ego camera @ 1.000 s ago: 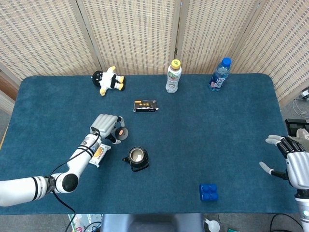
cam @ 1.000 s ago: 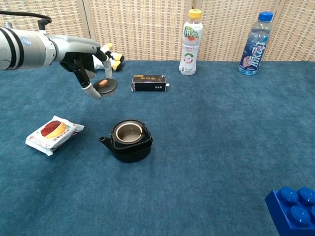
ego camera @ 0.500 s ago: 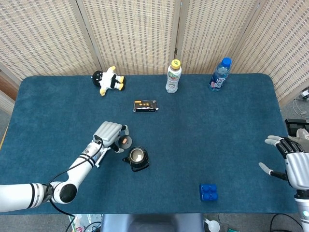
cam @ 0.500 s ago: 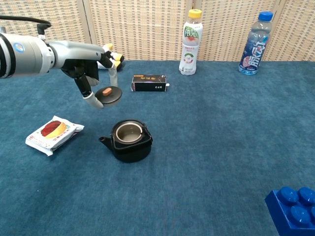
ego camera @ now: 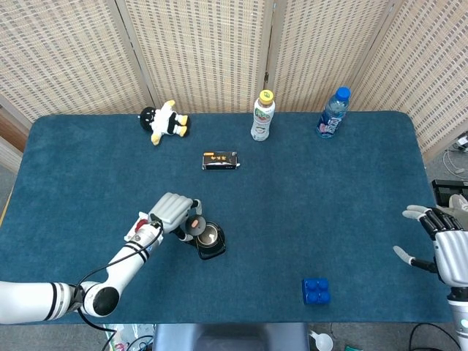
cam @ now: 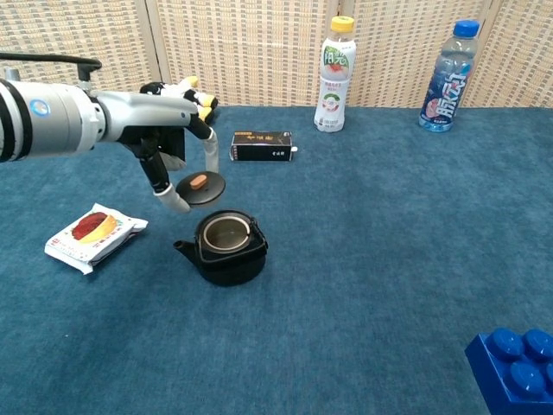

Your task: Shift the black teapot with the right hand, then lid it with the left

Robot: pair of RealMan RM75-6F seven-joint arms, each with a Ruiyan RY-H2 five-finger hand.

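Observation:
The black teapot (ego camera: 209,240) (cam: 228,249) stands open-topped near the table's front middle, spout to the left. My left hand (ego camera: 172,212) (cam: 164,151) holds the black lid (ego camera: 194,226) (cam: 200,187) with its orange knob, in the air just up and left of the pot's mouth. My right hand (ego camera: 442,243) hovers at the table's right edge, fingers spread and holding nothing; the chest view does not show it.
A snack packet (cam: 93,233) lies left of the teapot. A small black box (ego camera: 220,160) (cam: 262,145), a white bottle (ego camera: 262,115) (cam: 334,74), a blue-capped water bottle (ego camera: 333,112) (cam: 448,76) and a plush toy (ego camera: 164,121) stand further back. A blue brick (ego camera: 316,290) (cam: 516,369) sits front right.
My left hand has carried the lid to the right and down, from beside the snack packet to just short of the teapot's mouth. The right hand has stayed put.

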